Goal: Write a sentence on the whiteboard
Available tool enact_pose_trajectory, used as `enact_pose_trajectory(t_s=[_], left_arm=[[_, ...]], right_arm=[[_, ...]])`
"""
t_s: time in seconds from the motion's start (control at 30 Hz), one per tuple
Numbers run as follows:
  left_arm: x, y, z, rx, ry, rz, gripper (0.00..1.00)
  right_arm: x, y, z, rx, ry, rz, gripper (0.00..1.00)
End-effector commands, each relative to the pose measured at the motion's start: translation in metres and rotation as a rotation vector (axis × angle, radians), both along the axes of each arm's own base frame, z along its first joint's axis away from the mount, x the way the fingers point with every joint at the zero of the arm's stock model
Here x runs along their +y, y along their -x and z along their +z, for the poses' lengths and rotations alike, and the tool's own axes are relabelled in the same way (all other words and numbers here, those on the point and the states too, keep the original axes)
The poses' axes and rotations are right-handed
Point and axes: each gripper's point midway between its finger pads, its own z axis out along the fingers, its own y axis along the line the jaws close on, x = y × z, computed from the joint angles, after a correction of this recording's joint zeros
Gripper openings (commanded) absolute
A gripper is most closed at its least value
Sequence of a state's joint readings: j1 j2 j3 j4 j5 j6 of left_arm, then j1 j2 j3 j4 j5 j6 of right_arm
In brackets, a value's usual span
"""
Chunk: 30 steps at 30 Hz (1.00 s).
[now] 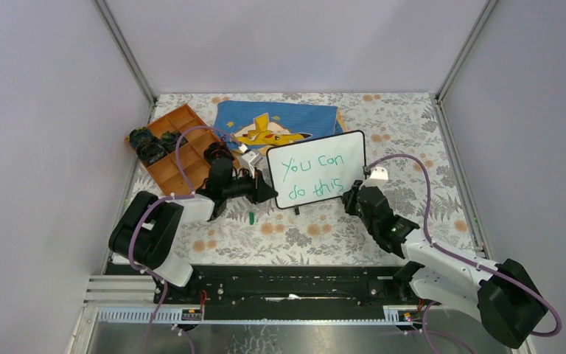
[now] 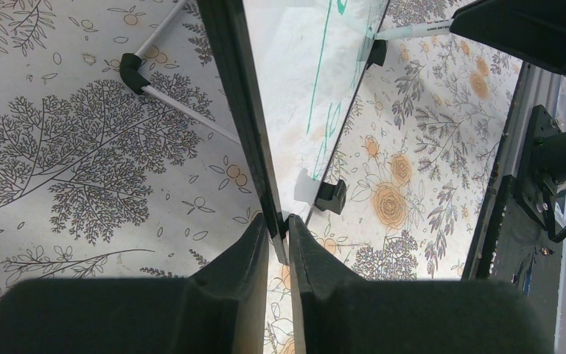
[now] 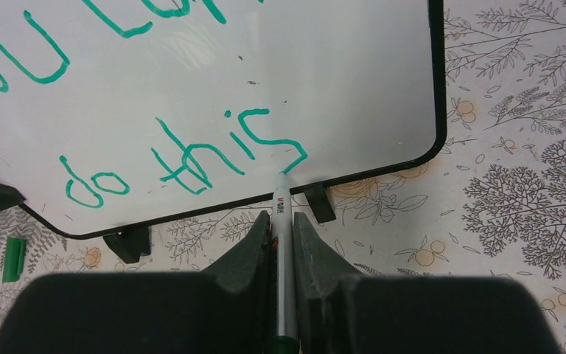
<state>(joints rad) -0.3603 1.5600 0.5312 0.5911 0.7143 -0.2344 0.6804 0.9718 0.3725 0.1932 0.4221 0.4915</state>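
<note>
Two sets of fingers were busy when I looked over. The left fingers [image 2: 254, 265] were clenched on the thin black frame of the whiteboard [image 1: 346, 151], pinching its left edge near the lower corner, and the board stood tilted with its face turned up toward the arms. The right fingers [image 3: 250, 258] were closed tight on a white marker [image 3: 281, 236] that stuck out straight ahead of them. Its tip rested on the board just above the bottom rim, right at the tail of the last letter. The sentence [image 1: 313, 175], in green, read "You can do this" over two lines and filled most of the board ahead of the right fingers. Below the rim, on either side of the marker, sat two little black feet [image 3: 319, 204]; I could not tell if they touched the flowered worktop [image 1: 413, 140]. A small green cap [image 3: 13, 259] lay on the worktop, off to the left of the right fingers. Beyond the left fingers sat an orange compartment tray [image 1: 184, 122] with dark parts in it, and behind the board lay a blue Pikachu cloth [image 1: 317, 118].
</note>
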Motion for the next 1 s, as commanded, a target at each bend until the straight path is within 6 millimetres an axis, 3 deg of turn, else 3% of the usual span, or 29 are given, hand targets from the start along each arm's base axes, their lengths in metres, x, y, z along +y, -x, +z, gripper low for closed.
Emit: enact_pose_trajectory(t_s=[0.0,0.43,0.97], left_arm=[[0.0,-0.002,-0.008,-0.002,-0.038,0.006,0.2],[0.0,-0.003,-0.009,-0.001,-0.04,0.006,0.21],[0.003,-0.003,0.0,-0.03,-0.042,0.022,0.29]], right_arm=[[0.01,-0.008,0.014,-0.04,-0.052,0.015,0.0],[0.017,-0.008,0.022,-0.047,-0.075,0.041,0.0],[-0.027,0.036,0.051,-0.073,-0.059,0.015,0.0]])
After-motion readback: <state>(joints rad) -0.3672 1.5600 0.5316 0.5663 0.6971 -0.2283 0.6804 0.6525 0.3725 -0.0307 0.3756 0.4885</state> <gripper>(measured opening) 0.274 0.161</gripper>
